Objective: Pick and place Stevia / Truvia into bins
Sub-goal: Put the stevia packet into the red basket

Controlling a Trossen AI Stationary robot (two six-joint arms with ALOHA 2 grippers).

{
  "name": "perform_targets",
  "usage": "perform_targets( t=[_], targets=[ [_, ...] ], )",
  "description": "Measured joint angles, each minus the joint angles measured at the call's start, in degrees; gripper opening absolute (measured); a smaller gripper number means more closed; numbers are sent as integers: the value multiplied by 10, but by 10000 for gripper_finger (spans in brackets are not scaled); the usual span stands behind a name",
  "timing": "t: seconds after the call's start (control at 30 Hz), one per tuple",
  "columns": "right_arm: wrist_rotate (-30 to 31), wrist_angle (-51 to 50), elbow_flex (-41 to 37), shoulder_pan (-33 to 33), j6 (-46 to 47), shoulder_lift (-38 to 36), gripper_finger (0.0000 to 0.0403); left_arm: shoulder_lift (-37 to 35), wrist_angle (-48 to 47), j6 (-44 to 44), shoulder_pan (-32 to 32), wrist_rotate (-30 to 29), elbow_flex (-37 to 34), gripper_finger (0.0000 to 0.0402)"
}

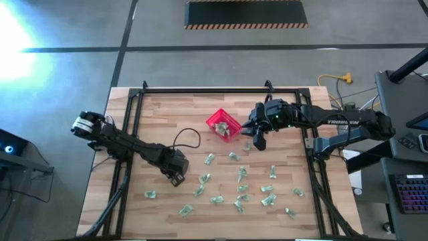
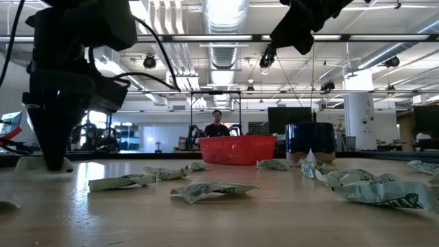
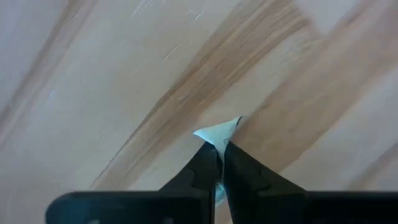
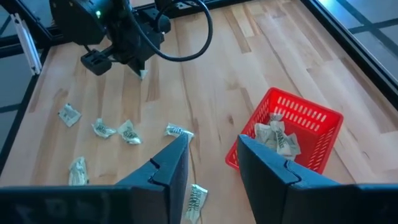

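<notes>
Left gripper (image 1: 178,178) is down on the table (image 1: 167,114), fingers pressed together on the middle of one sachet (image 3: 217,132); the wrist view shows it poking out past the tips and behind them, so it's a pinch across the middle. Right gripper (image 1: 257,139) hangs above the table just beside the red basket (image 1: 223,126), fingers spread, nothing between them. The basket already has several sachets in it (image 4: 277,135); most of the loose sachets (image 1: 241,189) are scattered across the near half of the table, and a blue mug (image 2: 310,142) stands near the basket. Judgement: the step in hand is the left arm's lift and carry to the basket. Do it well by lifting straight up first, slowly, and checking the sachet comes up with the fingers. If the grip is looser than it looks, a fast swing could shake it loose. Route clear of the right arm, which sits next to the basket, and release low over the basket's middle so the paper doesn't flutter out.
</notes>
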Motion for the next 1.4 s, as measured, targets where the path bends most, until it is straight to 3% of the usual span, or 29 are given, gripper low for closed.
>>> perform_targets(
  t=[0.3,0.67,0.83,1.13,1.4],
  targets=[
    [-1,-32,0,29,24,0,120,-43,60,79,32,-60,25,1],
    [-2,-185,0,122,132,0,119,-65,359,302,129,-92,26,0],
    [0,-206,-1,177,197,0,114,-58,445,378,181,-95,26,0],
    [50,-208,-10,268,321,0,104,-26,522,399,263,-103,27,0],
    [86,-209,-33,328,437,0,101,37,557,404,289,-90,51,0]
  ],
)
